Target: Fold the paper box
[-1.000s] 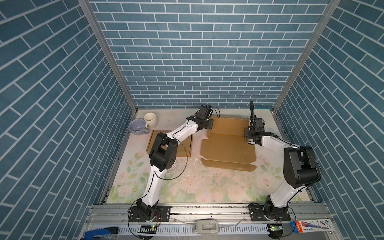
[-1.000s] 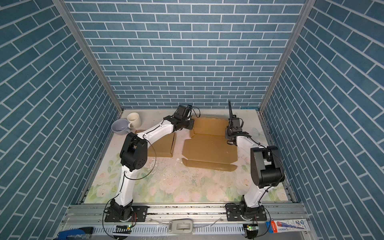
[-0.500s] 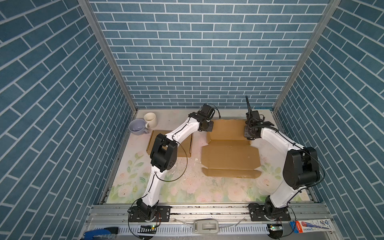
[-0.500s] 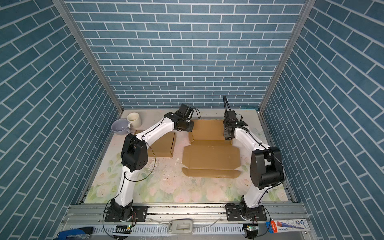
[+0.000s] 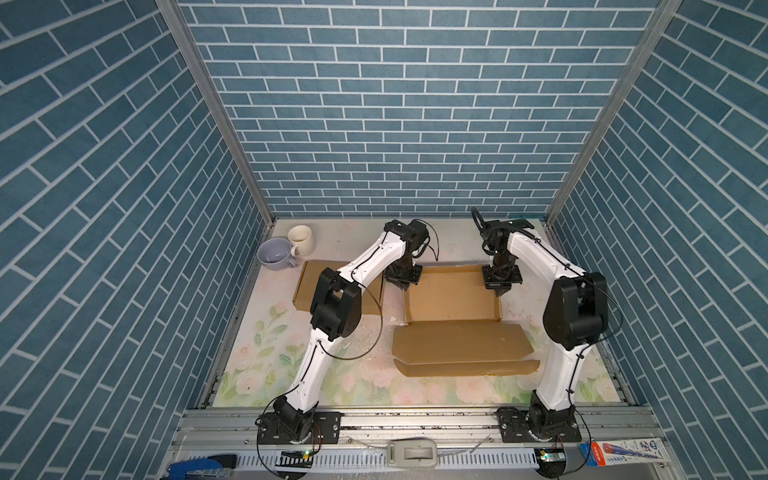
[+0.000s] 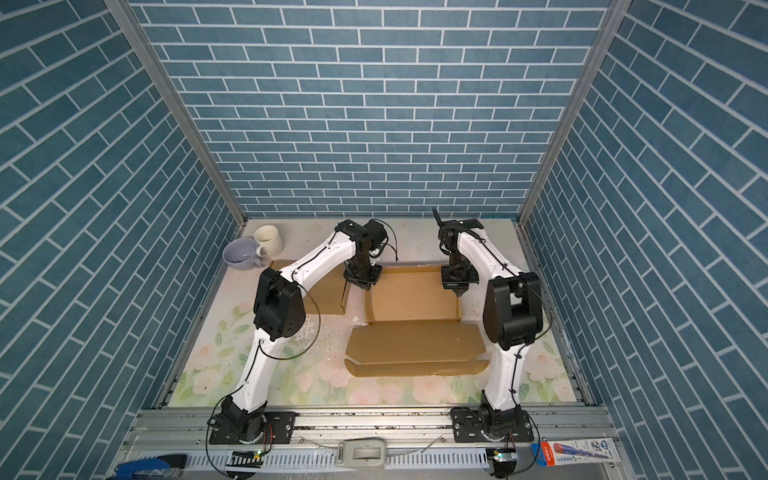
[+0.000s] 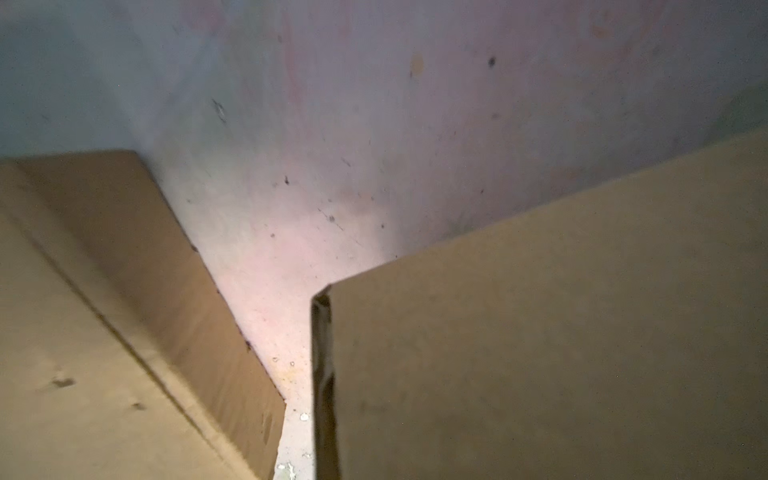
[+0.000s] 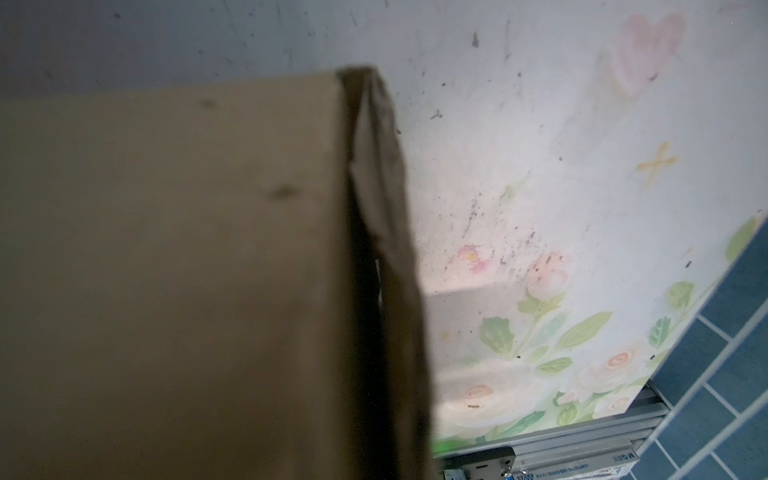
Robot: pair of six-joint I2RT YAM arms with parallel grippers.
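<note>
Paper box lies between left claw and right claw, both pinching its walls.

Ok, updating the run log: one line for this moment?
step: fold paper box | left fingers: shut, rear left corner | right fingers: shut, rear right corner | side walls: up | lid flap: flat, front

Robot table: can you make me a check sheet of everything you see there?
Surface: floral table, scuffed, with white crumbs.
Job's things: paper box, side walls up, front flap lying flat.
Clutter: spare cardboard left of the box; purple cup and cream mug in the far-left corner.
Grippers: left gripper and right gripper shut at the box's side walls; grip unclear.
Cables: black cables loop from both arms.
Surroundings: blue brick walls; metal rail in front.
</note>
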